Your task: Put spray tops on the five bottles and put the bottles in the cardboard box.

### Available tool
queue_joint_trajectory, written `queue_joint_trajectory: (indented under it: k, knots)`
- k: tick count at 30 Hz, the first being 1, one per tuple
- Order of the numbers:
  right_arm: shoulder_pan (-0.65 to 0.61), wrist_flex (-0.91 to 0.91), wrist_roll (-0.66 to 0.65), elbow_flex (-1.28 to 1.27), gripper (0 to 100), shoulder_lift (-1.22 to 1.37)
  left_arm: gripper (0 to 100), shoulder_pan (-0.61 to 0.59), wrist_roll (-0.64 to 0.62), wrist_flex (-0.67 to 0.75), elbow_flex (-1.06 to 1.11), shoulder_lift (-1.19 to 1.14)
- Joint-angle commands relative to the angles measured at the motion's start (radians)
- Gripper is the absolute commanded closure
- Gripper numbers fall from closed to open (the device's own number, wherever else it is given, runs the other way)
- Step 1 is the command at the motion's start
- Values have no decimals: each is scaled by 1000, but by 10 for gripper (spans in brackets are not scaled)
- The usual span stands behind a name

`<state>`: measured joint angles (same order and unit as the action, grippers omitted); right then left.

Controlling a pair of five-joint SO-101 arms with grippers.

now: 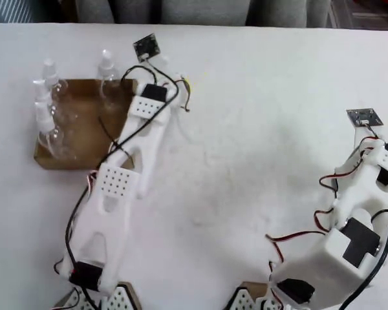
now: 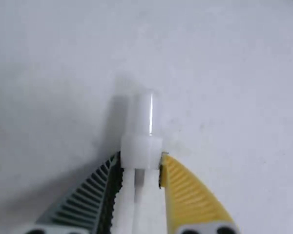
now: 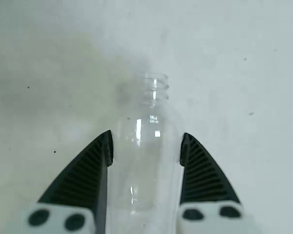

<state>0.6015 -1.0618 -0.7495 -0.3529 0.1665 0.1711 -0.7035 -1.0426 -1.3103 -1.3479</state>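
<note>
high view with two wrist views. the right arm is cut off by the edge of the high view. the clear bottles are hard to count against the cardboard, and their outlines blur together.

cardboard box (image 1: pixel 84 129), far left of the table (image 1: pixel 258 116): holds several upright capped bottles (image 1: pixel 48 74), apparently four, ranged along its left and far sides.

left end effector (image 2: pixel 140 163), near the box's far right corner: clenched on a white spray top (image 2: pixel 141 146), one finger grey, one yellow, with the top's clear part projecting beyond the fingertips.

right end effector (image 3: pixel 146 137): black fingers grasping an uncapped bottle (image 3: pixel 145 112) by the body, with the threaded neck pointing away over the table.
</note>
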Motion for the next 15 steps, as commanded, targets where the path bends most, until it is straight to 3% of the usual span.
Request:
queue_joint_trajectory:
  k: [1, 4, 15]
  knots:
    - [-27, -2, -9, -12, 981, -1, 976, 38, 11, -232, -204, 44]
    - [-31, -13, -9, -9, 981, -2, 978, 82, 17, -425, -377, 44]
    - [-62, -367, 3, 166, 981, -295, 980, 257, 118, -738, -362, 297]
